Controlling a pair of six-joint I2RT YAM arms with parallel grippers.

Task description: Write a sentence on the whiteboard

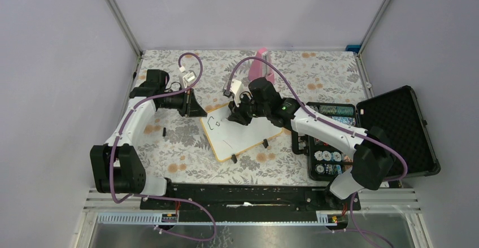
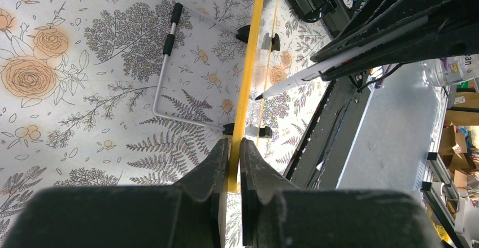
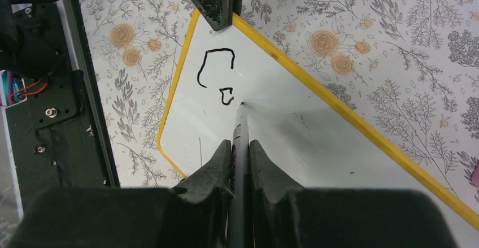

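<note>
The whiteboard point(image 1: 248, 134) lies tilted at the table's middle, with a yellow-orange rim point(image 3: 350, 118). My left gripper point(image 1: 199, 111) is shut on the board's far left corner; in the left wrist view its jaws point(image 2: 234, 152) pinch the rim edge-on point(image 2: 247, 84). My right gripper point(image 1: 240, 114) is shut on a black marker point(image 3: 241, 129), whose tip touches the white surface. The sentence point(image 3: 217, 73) so stands as a black "C" and a small second letter beside the tip. The marker also shows in the left wrist view point(image 2: 305, 77).
An open black case point(image 1: 395, 129) with small round containers stands right of the board. A pink object point(image 1: 263, 62) stands at the back. A small black piece point(image 1: 164, 131) lies left of the board. The board's wire stand point(image 2: 164, 73) shows behind it.
</note>
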